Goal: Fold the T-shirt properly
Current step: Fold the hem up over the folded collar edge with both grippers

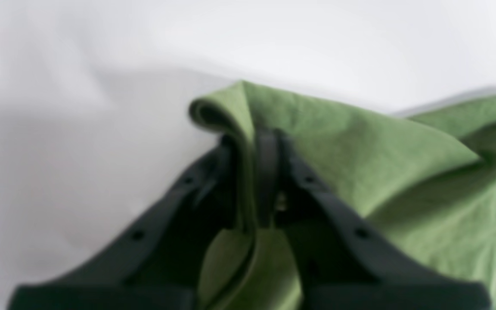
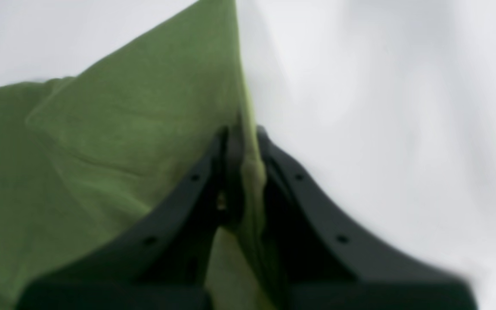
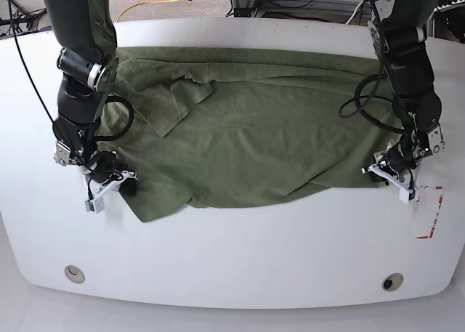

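1. Spread across the white table: the olive-green T-shirt, wrinkled, lying wide from one arm to the other, its far edge close to the table's back rim.
2. Folded over onto the shirt's body near the far corner on the right arm's side: a sleeve.
3. At the shirt's near corner on that same side: the right gripper, low on the table, touching the cloth.
4. Seen from the right wrist camera: right gripper clamped on a raised ridge of shirt fabric, black fingers pressed together with the cloth pinched between them.
5. At the shirt's opposite near corner: the left gripper, also down at the cloth's edge.
6. Seen from the left wrist camera: left gripper closed tight on a curled fold of the shirt, fabric running down between the fingers.
7. Just beyond the left gripper, away from the shirt: a red mark on the table.
8. Near the table's front rim, well apart from the shirt: two round holes.
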Controlling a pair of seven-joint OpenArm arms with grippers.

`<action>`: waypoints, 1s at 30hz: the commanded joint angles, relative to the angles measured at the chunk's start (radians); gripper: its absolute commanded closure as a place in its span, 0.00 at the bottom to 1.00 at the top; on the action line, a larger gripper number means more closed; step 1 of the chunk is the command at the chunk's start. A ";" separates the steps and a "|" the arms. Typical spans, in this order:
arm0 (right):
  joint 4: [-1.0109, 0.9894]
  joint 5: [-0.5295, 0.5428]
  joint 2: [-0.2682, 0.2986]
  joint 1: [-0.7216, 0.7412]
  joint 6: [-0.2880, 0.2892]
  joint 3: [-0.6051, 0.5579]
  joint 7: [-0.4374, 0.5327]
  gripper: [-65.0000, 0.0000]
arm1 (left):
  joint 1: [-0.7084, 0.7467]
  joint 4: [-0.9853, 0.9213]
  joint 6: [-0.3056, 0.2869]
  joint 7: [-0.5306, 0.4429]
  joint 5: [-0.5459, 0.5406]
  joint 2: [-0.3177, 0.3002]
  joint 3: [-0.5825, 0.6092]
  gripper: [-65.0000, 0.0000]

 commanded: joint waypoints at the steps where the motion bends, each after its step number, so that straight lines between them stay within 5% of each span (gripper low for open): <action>1: 0.007 -0.016 0.011 0.020 -0.002 -0.001 -0.024 1.00 | -0.029 0.022 -0.003 -0.028 -0.007 -0.025 0.017 0.97; 6: 0.073 -0.010 0.014 0.017 -0.002 0.001 -0.044 1.00 | -0.005 0.108 -0.009 -0.025 -0.011 -0.027 0.015 1.00; 11: 0.329 -0.007 0.011 -0.047 -0.002 0.005 -0.207 1.00 | 0.043 0.234 -0.014 -0.025 -0.013 -0.027 0.015 1.00; 17: 0.625 -0.007 -0.003 -0.127 -0.002 0.004 -0.363 1.00 | 0.054 0.268 -0.130 -0.025 -0.013 -0.027 0.014 1.00; 30: 1.090 -0.005 -0.023 -0.283 -0.002 0.007 -0.679 1.00 | 0.146 0.421 -0.218 -0.025 -0.015 -0.025 -0.049 1.00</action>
